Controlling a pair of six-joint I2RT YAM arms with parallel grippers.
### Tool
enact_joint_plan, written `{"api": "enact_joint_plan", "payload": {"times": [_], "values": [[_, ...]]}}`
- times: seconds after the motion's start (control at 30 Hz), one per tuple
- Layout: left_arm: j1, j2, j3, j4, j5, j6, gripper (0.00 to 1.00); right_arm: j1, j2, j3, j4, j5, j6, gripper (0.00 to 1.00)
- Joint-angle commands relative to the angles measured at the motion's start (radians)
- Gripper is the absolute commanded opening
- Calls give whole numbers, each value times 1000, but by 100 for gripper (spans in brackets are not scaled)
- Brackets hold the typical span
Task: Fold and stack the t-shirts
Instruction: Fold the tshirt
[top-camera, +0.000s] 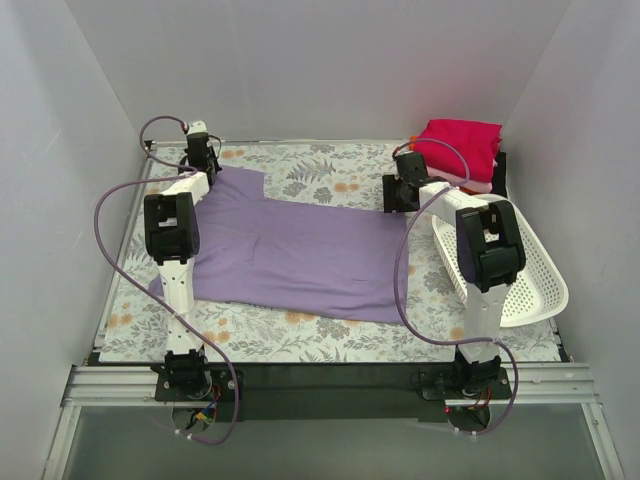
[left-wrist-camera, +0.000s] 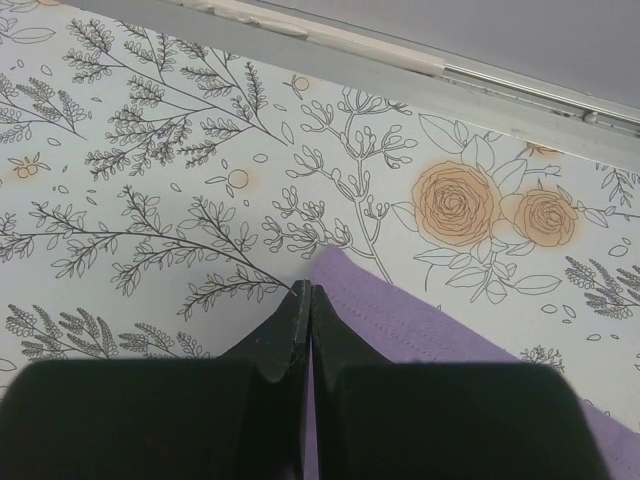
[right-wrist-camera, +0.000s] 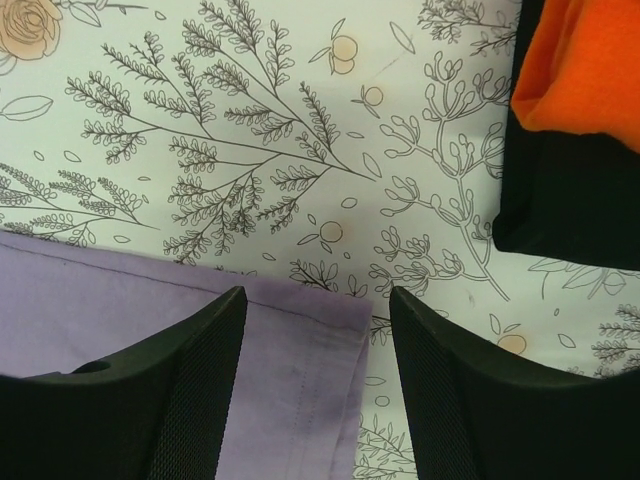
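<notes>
The lavender t-shirt (top-camera: 300, 255) lay spread flat in the middle of the floral surface (top-camera: 320, 172). The left fingers (left-wrist-camera: 285, 335) were pressed shut at the tip of its far-left sleeve; whether cloth was pinched between them could not be told. The right fingers (right-wrist-camera: 200, 370) stood apart, 1 on each side of the shirt's far-right hem corner. In the far-right corner sat a folded stack, the magenta t-shirt (top-camera: 460, 142) on top, an orange t-shirt (right-wrist-camera: 585, 70) above a black t-shirt (right-wrist-camera: 570, 200). A white basket (top-camera: 535, 285) leaned tilted at the right.
</notes>
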Motion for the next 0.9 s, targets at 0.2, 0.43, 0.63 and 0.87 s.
{"api": "enact_joint_plan", "payload": {"times": [0.2, 0.43, 0.63, 0.87], "values": [[1, -88, -2, 18, -4, 29, 0, -6, 41, 30, -17, 13, 6, 49], [3, -75, 30, 12, 22, 34, 0, -7, 44, 22, -29, 23, 4, 27], [3, -113, -23, 76, 35, 17, 0, -8, 9, 1, -34, 10, 1, 1], [6, -222, -108, 140, 75, -20, 0, -6, -117, -91, -21, -53, -9, 1]]}}
